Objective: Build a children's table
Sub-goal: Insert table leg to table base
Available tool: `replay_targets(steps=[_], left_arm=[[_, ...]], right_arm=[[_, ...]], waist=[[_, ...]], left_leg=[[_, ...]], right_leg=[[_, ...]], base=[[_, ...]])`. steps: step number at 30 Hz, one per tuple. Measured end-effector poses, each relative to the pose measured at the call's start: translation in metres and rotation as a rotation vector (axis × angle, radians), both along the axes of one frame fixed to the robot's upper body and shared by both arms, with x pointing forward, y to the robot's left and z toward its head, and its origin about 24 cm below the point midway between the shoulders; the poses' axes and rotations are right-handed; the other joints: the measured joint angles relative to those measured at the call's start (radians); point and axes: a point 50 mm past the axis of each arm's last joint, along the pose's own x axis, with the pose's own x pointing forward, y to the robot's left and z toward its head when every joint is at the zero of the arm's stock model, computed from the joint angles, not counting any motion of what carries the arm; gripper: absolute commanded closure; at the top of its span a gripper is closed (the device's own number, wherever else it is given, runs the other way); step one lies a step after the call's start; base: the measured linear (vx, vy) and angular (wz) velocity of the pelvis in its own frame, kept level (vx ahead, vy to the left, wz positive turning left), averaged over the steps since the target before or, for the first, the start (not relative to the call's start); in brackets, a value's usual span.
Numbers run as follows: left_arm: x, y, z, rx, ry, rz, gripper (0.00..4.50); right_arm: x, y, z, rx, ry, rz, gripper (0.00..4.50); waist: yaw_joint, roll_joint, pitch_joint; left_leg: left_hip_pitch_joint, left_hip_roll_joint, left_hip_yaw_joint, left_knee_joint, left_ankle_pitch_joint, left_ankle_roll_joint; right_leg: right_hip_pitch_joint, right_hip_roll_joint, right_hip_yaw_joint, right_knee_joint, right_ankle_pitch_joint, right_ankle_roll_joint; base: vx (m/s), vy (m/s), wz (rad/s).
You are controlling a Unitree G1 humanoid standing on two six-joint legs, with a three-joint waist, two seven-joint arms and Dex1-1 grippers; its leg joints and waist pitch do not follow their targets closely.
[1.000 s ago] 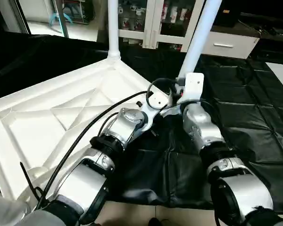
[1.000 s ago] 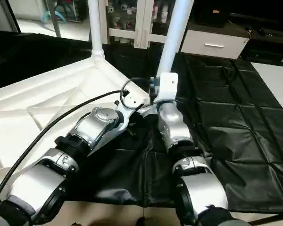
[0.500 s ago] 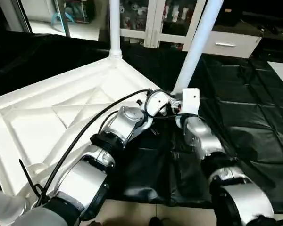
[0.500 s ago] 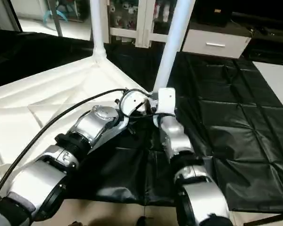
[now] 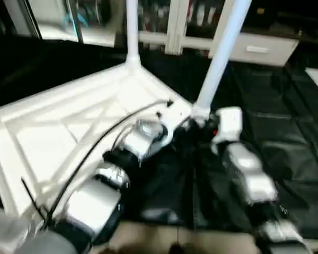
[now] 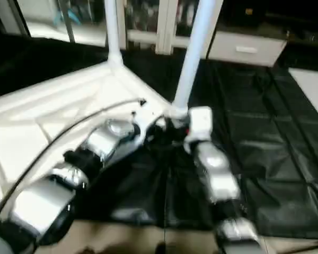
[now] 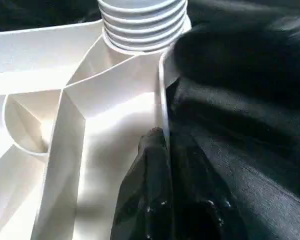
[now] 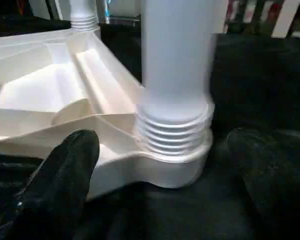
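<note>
The tabletop (image 5: pixel 69 127) lies upside down on a black sheet (image 5: pixel 286 137), its ribbed underside facing up, filling the scene from nine o'clock toward the centre. Two legs stand upright in its corner sockets: the far leg (image 5: pixel 131 32) at twelve o'clock and the near leg (image 5: pixel 222 53) at about one o'clock, leaning slightly to the right as it rises. In my right wrist view the near leg's threaded end (image 8: pixel 174 132) sits in its round socket (image 8: pixel 170 167), with several thread rings showing above the rim.

My right gripper (image 8: pixel 165 165) stands wide open before that socket, one finger (image 8: pixel 65 170) on each side of the leg's base and neither touching it. My left gripper (image 7: pixel 165 175) is pinched narrow on the tabletop's thin edge wall (image 7: pixel 162 100), just beside the same socket; its fingers (image 7: pixel 145 180) lie against the white plastic on one side and the black sheet on the other.

A white cabinet (image 5: pixel 169 21) with glass doors stands beyond the sheet at twelve o'clock.
</note>
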Motion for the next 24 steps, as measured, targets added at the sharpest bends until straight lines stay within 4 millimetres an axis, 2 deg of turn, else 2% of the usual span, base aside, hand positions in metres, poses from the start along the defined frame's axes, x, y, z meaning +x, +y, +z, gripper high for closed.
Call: replay_targets(steps=[4,6,9,13,18,24], left_arm=[[0.000,0.004,0.000,0.000,0.004,-0.025,4.50],[-0.002,0.006,-0.001,0.001,0.003,-0.061,4.50],[-0.006,0.011,-0.003,0.009,0.007,-0.116,4.50],[-0.015,0.013,-0.006,0.000,0.023,-0.212,4.50],[-0.023,0.023,-0.013,0.013,0.041,-0.306,4.50],[-0.033,0.033,-0.014,0.005,0.068,-0.390,4.50]], right_arm=[[-0.012,-0.018,0.007,0.002,0.001,0.090,0.03],[-0.025,-0.029,0.010,-0.016,0.017,0.204,0.03],[-0.036,-0.043,0.013,-0.043,0.043,0.289,0.03],[-0.047,-0.048,0.018,-0.036,0.063,0.390,0.03],[-0.056,-0.052,0.025,-0.001,0.079,0.488,0.03],[-0.062,-0.057,0.026,-0.008,0.098,0.544,0.03]], waist=[[0.001,0.001,0.000],[0.014,0.002,-0.001],[0.024,0.004,-0.001],[0.033,0.009,-0.004],[0.038,0.015,-0.007],[0.038,0.018,-0.009]], left_leg=[[-0.004,0.001,0.000,0.002,0.000,0.000],[-0.005,0.001,-0.001,0.002,0.000,0.000],[-0.005,0.001,-0.001,0.004,0.000,0.000],[-0.005,0.001,-0.001,0.006,0.000,0.000],[0.005,0.002,-0.001,0.008,0.000,-0.001],[0.002,0.001,0.000,0.009,0.000,-0.002]], right_leg=[[0.000,0.001,0.000,0.000,0.001,0.000],[0.000,0.001,-0.001,-0.001,0.001,0.001],[0.000,0.001,-0.001,0.000,0.001,0.001],[0.002,0.000,-0.001,0.000,0.003,0.002],[0.016,0.000,-0.001,-0.002,-0.002,0.010],[0.016,-0.003,-0.001,-0.005,0.000,0.012]], base=[[0.000,0.000,0.00],[0.000,0.000,0.00],[0.000,0.000,0.00],[0.000,0.000,0.00],[0.000,0.000,0.00],[0.000,0.000,0.00]])
